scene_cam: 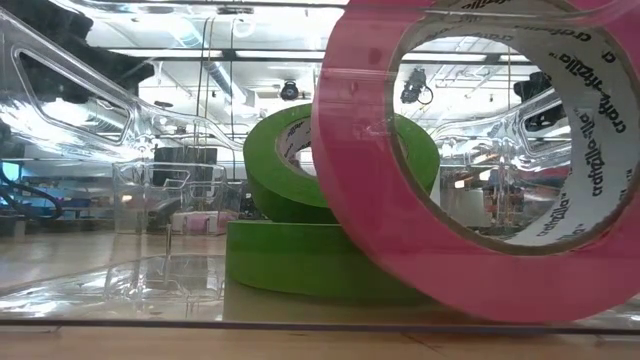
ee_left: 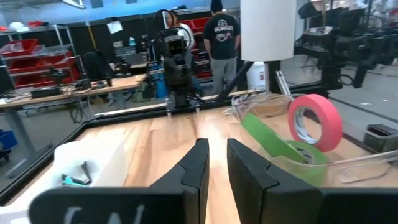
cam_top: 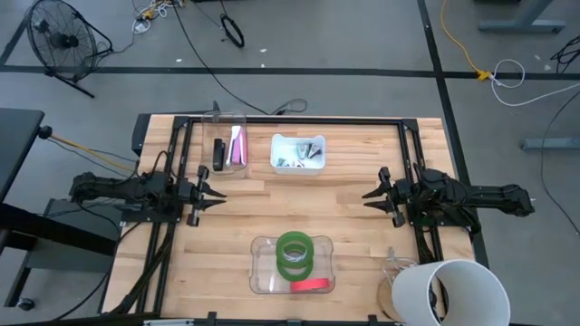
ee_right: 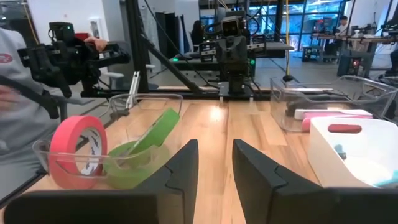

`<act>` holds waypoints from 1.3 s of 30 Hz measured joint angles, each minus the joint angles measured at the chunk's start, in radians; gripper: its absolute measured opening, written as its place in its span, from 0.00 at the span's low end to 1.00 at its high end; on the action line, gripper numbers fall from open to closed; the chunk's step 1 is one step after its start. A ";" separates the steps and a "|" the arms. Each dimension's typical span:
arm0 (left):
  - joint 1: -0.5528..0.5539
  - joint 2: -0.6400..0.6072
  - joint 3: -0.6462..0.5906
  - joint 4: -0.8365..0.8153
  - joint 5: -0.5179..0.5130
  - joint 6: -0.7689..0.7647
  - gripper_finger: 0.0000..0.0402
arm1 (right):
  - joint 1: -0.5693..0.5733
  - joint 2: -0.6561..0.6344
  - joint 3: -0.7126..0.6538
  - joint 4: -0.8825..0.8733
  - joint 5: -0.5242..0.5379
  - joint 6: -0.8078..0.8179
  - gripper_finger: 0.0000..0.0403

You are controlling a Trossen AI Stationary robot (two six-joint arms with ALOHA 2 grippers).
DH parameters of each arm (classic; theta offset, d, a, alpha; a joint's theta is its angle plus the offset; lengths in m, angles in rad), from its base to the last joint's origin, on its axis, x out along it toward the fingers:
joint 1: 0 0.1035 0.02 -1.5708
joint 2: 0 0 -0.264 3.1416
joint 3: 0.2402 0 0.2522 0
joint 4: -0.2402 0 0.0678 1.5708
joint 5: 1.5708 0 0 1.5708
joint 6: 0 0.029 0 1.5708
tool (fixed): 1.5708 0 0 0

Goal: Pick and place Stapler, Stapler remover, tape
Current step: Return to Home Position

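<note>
Pink tape (scene_cam: 365,180): one roll standing on edge, tilted, at the near end of the clear bin.
Green tape (scene_cam: 300,260): two rolls just behind the pink one in the same bin, one lying flat and the other propped tilted on top of it.
Clear bin (cam_top: 258,272): near middle of the wooden table (cam_top: 344,226), holding all three rolls.
White cylinder (cam_top: 449,290): at the table's near right corner.
Left gripper (cam_top: 217,193): mid-depth on the left side, pointing inward, fingers slightly parted with nothing between them.
Right gripper (cam_top: 368,196): opposite it on the right, well apart, fingers likewise a little parted and empty.
White bin (cam_top: 276,154): far middle, with staple removers (cam_top: 299,156) jumbled inside.
Far clear bin (cam_top: 227,118): just left of the white bin, holding a black stapler (cam_top: 218,152) beside a pink stapler (cam_top: 238,145).
</note>
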 joint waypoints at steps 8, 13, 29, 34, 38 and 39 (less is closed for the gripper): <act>-0.004 0.000 0.000 0.000 0.000 -0.002 0.15 | 0.000 0.000 0.000 0.000 0.000 0.000 0.25; 0.008 0.000 0.000 -0.013 0.007 -0.162 0.15 | 0.000 0.000 0.000 0.000 0.000 0.000 0.25; 0.023 0.007 0.000 -0.018 0.010 -0.083 0.15 | 0.000 0.000 0.000 0.001 0.000 -0.001 0.25; 0.023 0.006 0.000 -0.009 0.013 -0.085 0.15 | 0.000 0.000 0.000 0.000 0.000 -0.001 0.25; 0.023 0.006 0.000 -0.009 0.013 -0.086 0.15 | 0.000 0.000 0.000 0.000 0.000 -0.001 0.25; 0.023 0.006 0.000 -0.009 0.013 -0.086 0.15 | 0.000 0.000 0.000 0.000 0.000 -0.001 0.25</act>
